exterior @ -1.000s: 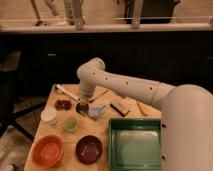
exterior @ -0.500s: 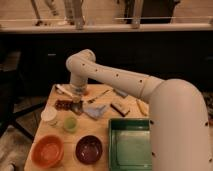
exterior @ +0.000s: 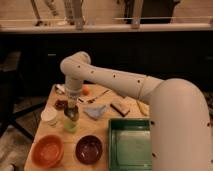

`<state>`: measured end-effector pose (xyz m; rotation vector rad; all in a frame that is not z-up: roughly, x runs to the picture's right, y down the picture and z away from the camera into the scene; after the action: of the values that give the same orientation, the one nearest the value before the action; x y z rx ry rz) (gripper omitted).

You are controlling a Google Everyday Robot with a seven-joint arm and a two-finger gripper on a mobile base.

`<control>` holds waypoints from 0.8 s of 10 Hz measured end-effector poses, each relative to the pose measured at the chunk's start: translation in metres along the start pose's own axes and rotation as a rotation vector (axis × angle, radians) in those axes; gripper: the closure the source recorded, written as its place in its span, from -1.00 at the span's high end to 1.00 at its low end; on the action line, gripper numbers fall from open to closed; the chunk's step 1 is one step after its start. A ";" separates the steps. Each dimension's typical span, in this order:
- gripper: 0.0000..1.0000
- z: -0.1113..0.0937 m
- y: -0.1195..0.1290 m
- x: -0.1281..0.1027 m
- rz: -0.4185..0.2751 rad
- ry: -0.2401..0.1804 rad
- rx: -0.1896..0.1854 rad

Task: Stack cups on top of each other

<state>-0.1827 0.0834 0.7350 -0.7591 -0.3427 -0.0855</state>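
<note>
- Gripper [exterior: 71,111]: hangs at the end of the white arm [exterior: 107,79], wrist pointing straight down over the left half of the wooden table [exterior: 102,127].
- Pale green cup [exterior: 70,124]: stands upright on the table, directly under the gripper and well below it. The key relation is vertical, cup below fingers, its axis in line with the wrist.
- Fingers: cannot tell whether they are open or closed. Something shiny sits at the gripper tip above the green rim. It may be the steel cup, but this is not certain.
- White cup [exterior: 49,116]: just left of the green cup, apart from it.
- Orange bowl [exterior: 47,150] and dark purple bowl [exterior: 89,148]: near edge, clear of the gripper.
- Green tray [exterior: 129,147]: near right.
- Judgement: the stacking step looks to be at or close to placement, and what it calls for next is a straight vertical move.
</note>
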 end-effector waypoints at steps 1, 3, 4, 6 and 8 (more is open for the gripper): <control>-0.65 0.004 0.005 -0.009 -0.007 -0.007 -0.008; -0.65 0.015 0.010 -0.022 -0.011 -0.025 -0.024; -0.65 0.020 0.011 -0.021 -0.007 -0.029 -0.029; -0.65 0.032 0.013 -0.020 0.002 -0.043 -0.041; -0.65 0.038 0.011 -0.012 0.025 -0.054 -0.043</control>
<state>-0.2018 0.1167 0.7494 -0.8095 -0.3840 -0.0491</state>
